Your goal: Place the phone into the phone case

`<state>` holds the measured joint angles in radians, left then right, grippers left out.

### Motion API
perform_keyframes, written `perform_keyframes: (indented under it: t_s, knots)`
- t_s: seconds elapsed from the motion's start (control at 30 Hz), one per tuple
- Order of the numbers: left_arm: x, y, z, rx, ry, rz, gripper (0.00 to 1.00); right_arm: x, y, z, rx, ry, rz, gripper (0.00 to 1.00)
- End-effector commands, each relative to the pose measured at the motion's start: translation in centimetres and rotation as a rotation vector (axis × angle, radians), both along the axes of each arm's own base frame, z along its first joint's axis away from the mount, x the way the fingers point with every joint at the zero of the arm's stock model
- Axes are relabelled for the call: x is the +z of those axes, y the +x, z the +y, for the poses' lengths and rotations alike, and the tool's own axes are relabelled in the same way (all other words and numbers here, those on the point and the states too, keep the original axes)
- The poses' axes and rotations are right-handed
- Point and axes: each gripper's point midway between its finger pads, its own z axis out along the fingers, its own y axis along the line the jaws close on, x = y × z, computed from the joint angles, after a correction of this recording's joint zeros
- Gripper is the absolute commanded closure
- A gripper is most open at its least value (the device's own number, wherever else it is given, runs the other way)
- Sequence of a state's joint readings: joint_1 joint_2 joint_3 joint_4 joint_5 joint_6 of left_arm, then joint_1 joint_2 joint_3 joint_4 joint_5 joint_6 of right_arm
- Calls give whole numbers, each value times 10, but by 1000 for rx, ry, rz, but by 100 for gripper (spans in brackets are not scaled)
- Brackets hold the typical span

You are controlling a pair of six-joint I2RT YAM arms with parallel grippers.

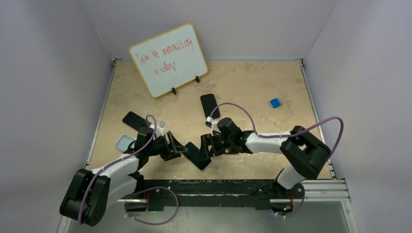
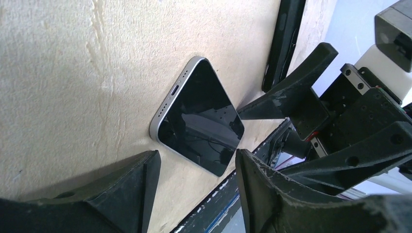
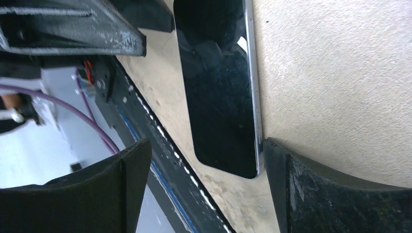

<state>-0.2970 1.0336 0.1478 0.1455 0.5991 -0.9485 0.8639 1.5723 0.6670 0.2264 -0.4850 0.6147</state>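
The phone (image 1: 199, 159) lies screen up near the table's front edge, dark glass with a silver rim. It also shows in the left wrist view (image 2: 199, 116) and the right wrist view (image 3: 218, 87). My left gripper (image 1: 178, 147) is open and empty just left of it; in its own view (image 2: 197, 158) the phone's near corner lies ahead of the gap. My right gripper (image 1: 206, 145) is open at the phone's right end; in its own view (image 3: 206, 145) one finger (image 3: 291, 174) touches the phone's silver edge. A light blue phone case (image 1: 125, 142) lies left of the left arm.
A black flat slab (image 1: 135, 120) lies behind the left arm and another (image 1: 209, 104) mid-table. A small blue object (image 1: 275, 102) sits at the right. A whiteboard (image 1: 169, 59) stands at the back. The black metal rail (image 1: 218, 187) runs just below the phone.
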Motion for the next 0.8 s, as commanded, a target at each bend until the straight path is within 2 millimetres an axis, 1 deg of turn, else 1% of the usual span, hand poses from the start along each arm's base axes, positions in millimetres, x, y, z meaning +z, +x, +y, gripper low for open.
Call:
perform_keyframes:
  t_s: [0.0,0.1,0.2,0.37,0.43,0.53,0.63,0.73,0.77]
  knots:
    - [-2,3,-2,-1,-5,-28,40,7,10,14,-165,93,76,16]
    - [-11,0,2,9,16,-11,41,5,9,20,-202,139,128,18]
    - [-17,-3,2,2,22,-3,45,8,11,23,-232,177,148,19]
    - [-19,-4,-1,-22,12,4,51,26,16,32,-228,254,137,19]
    - [-20,-5,-1,-30,16,4,53,37,20,38,-228,313,122,19]
    - [-23,-7,-1,-33,18,9,54,44,22,46,-222,365,131,19]
    - [-26,-7,0,-25,20,16,54,38,26,48,-226,351,129,19]
    - [-26,-7,-1,-32,21,31,54,19,34,36,-305,253,103,20]
    - [-27,-7,-1,-38,27,36,53,15,37,32,-328,223,83,19]
